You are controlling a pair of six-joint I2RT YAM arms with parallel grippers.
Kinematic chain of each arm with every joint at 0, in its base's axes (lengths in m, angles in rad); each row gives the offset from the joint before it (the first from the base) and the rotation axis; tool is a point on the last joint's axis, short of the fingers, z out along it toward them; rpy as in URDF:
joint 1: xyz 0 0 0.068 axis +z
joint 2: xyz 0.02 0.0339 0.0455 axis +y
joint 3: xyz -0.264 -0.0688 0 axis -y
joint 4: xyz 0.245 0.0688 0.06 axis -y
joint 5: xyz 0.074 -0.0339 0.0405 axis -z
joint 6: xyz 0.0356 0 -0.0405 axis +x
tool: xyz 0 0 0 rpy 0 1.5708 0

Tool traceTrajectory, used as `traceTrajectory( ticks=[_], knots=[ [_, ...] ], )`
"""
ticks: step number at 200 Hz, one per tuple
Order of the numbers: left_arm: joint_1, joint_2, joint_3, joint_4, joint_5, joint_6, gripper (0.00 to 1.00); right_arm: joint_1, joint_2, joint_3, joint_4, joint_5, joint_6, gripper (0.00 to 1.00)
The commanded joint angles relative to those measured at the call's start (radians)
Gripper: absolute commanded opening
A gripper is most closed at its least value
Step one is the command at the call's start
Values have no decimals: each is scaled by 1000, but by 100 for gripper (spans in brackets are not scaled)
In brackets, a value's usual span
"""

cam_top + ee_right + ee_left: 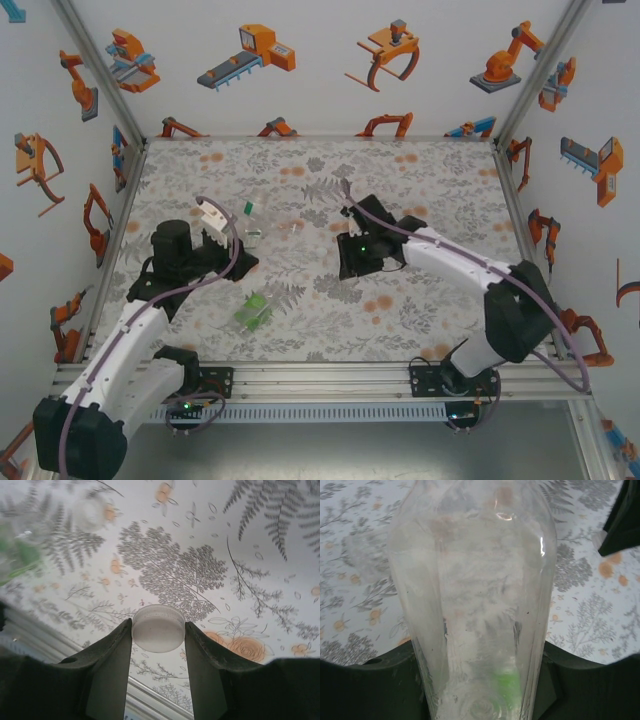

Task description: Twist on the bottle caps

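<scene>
Right gripper [158, 626] pinches a white cap [158, 632] between its jaws, over the floral table [270, 555]. The left gripper [480, 690] is clamped on a clear bottle [475, 580]. Bringing the two together looks like the step in hand; next the cap needs centring on the neck, then twisting.

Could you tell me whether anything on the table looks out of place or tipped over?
The green bottle appears to lie on its side on the table, towards the near edge, rather than standing. Nothing looks spilled or damaged.
</scene>
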Motion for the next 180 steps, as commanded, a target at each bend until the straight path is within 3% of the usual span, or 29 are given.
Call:
traceTrajectory(
  ticks=[1,44,73,122,180],
  knots=[
    [-17,39,94,-48,198,127,0,-72,-76,-16,75,-251,-212,17],
    [-108,115,261,-314,285,420,0,-148,-193,75,12,-556,-530,14],
    [-179,157,369,-482,279,583,0,-151,-236,203,-117,-628,-755,9],
    [-265,163,457,-593,218,669,0,-150,-290,371,-268,-647,-992,3],
    [-319,169,506,-622,186,687,0,-103,-266,495,-316,-779,-1015,0]
  ],
)
